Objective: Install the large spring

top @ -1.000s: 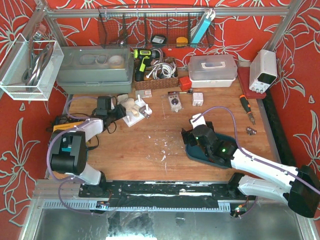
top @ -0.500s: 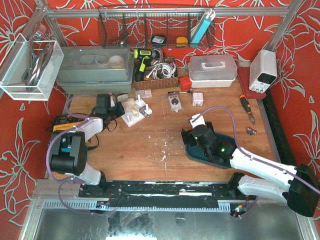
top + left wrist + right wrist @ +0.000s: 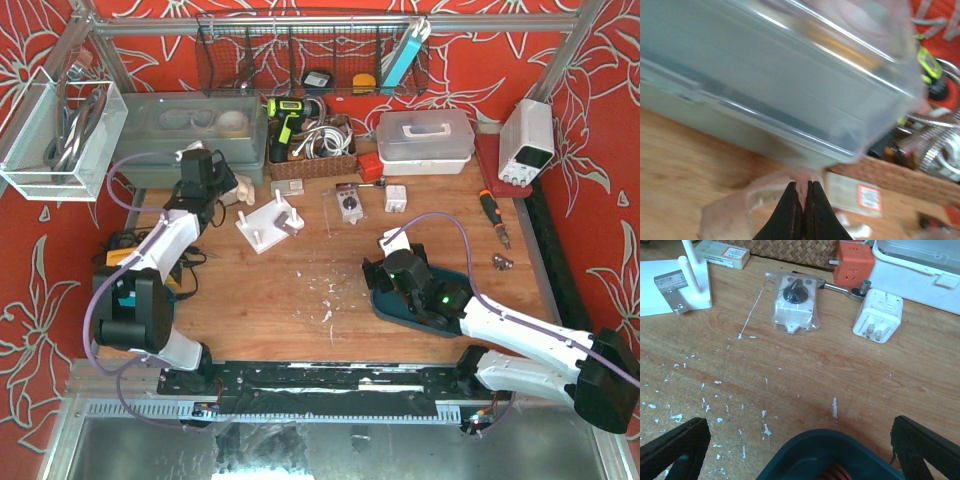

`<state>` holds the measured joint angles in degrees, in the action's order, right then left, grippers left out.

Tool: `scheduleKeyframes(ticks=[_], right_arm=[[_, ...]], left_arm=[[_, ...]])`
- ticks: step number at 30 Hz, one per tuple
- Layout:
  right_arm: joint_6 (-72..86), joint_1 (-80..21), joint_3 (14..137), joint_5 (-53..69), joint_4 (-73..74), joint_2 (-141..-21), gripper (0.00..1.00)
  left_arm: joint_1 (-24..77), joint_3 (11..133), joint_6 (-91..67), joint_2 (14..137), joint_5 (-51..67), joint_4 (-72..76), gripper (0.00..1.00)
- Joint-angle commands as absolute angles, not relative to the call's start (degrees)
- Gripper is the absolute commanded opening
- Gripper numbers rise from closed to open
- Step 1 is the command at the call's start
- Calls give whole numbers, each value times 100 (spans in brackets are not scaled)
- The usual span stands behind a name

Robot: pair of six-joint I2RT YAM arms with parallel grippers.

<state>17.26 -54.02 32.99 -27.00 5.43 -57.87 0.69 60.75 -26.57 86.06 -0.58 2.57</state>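
Observation:
The large spring [image 3: 832, 474] shows only as orange coils inside the dark teal tray [image 3: 825, 437], at the bottom of the right wrist view. My right gripper [image 3: 800, 450] stands open just over that tray [image 3: 388, 306], its fingers wide apart. In the top view this right gripper [image 3: 380, 280] is right of centre. A white base with upright pegs [image 3: 268, 222] lies at the back left, and its pegs [image 3: 670, 285] stand bare. My left gripper [image 3: 222, 183] is shut on a pale pinkish piece [image 3: 802, 182], held in the air by the grey box.
A grey lidded box [image 3: 190, 135] stands just behind the left gripper. A wicker basket [image 3: 305, 150] with a drill is beside it. A bagged white part [image 3: 795, 302], a white plug adapter [image 3: 877, 315] and an orange block [image 3: 854, 262] lie mid-table. A screwdriver [image 3: 495, 215] lies at the right.
My left gripper shut on the pale piece, lifted it off the white pegged base and swung back-left to the grey box. The base shifted slightly. The right arm stayed put.

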Motion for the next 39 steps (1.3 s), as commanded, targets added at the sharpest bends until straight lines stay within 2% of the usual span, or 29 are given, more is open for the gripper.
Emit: scheduleKeyframes(ticks=[1, 5, 8, 11, 14, 15, 17, 20, 23, 26, 31, 34, 39], right_arm=[[1705, -5423, 3452, -2829, 633, -5762, 99], [1722, -5423, 3481, -2779, 685, -5755, 99], [1731, -5426, 3467, -2784, 699, -5741, 99], [1740, -5427, 3470, -2770, 692, -5764, 99], [1753, -5428, 3524, -2726, 723, -5859, 99], [1757, -5423, 3550, -2725, 759, -5896, 99], [1774, -5427, 3597, -2740, 826, -5962, 99], [1784, -5423, 3620, -2720, 820, -6001, 99], [1799, -5423, 3623, -2640, 803, -6051, 99], [1819, -5423, 3668, -2574, 820, -6165, 99], [1824, -5423, 3702, -2503, 821, -6232, 99], [1796, -5423, 3676, -2423, 776, -6217, 99], [1774, -5425, 3600, -2382, 686, -6177, 99]], left_arm=[[-3, 5855, -2492, 8265, -2091, -21, 0], [-54, 5351, -2515, 8027, -2800, 371, 0], [-67, 5224, -2862, 8073, -3757, 166, 0], [-62, 5188, -3132, 8136, -4037, 11, 1], [-66, 5229, -3229, 8154, -3748, -189, 43], [-65, 5214, -3234, 8112, -3608, -235, 53], [-64, 5098, -3261, 7957, -3276, -262, 63], [-54, 4804, -3419, 7583, -2736, -257, 68], [-42, 4499, -3669, 7153, -2028, -300, 70], [65, 4119, -3684, 6714, -1281, -193, 67], [397, 3978, -3632, 6193, -827, -451, 57], [881, 3956, -3696, 6116, -845, -563, 52], [2013, 4051, -4112, 6379, -1619, -649, 48]])
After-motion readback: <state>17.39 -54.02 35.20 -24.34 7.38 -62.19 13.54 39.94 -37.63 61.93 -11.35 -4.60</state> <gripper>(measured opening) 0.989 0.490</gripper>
